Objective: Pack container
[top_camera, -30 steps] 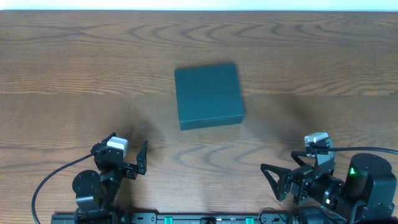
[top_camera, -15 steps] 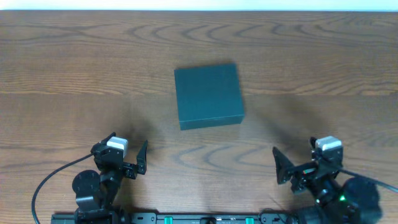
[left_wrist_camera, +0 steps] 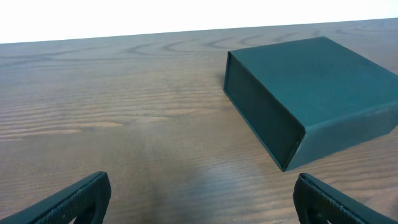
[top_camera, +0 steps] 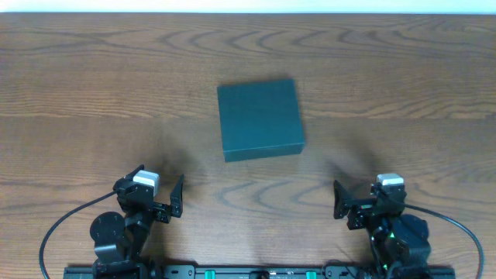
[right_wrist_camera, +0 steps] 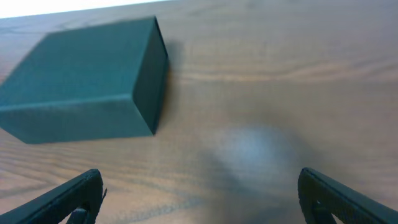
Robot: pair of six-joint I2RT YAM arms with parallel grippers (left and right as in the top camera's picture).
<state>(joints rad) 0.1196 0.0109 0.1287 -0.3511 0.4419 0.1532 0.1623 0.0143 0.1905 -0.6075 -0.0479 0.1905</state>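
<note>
**Both pincers wide and empty, container shut mid-counter**

The container [top_camera: 260,118] sits on the wood counter [top_camera: 93,93] near the middle, a bit toward the 12 o'clock edge. It is flat on its base with the lid down, and turned slightly off square to the counter edge. Nothing else is on the counter that I can see.

My left pincer [top_camera: 159,182] is at about 7 o'clock from the container, low near my base, well apart from it. Its fingers are spread wide with nothing between them. In the left wrist view the pincer [left_wrist_camera: 199,205] shows only two dark fingertips at the bottom corners, and the container [left_wrist_camera: 311,87] is ahead at roughly 1 o'clock, with one short side wall facing me.

My right pincer [top_camera: 370,200] is at about 5 o'clock from the container, also well apart. It is also wide and empty. In the right wrist view the pincer [right_wrist_camera: 202,199] has fingertips at both bottom corners, and the container [right_wrist_camera: 81,87] is ahead at roughly 11 o'clock. That frame is soft.

A black cable [top_camera: 62,225] loops out from my left arm's wrist.
</note>
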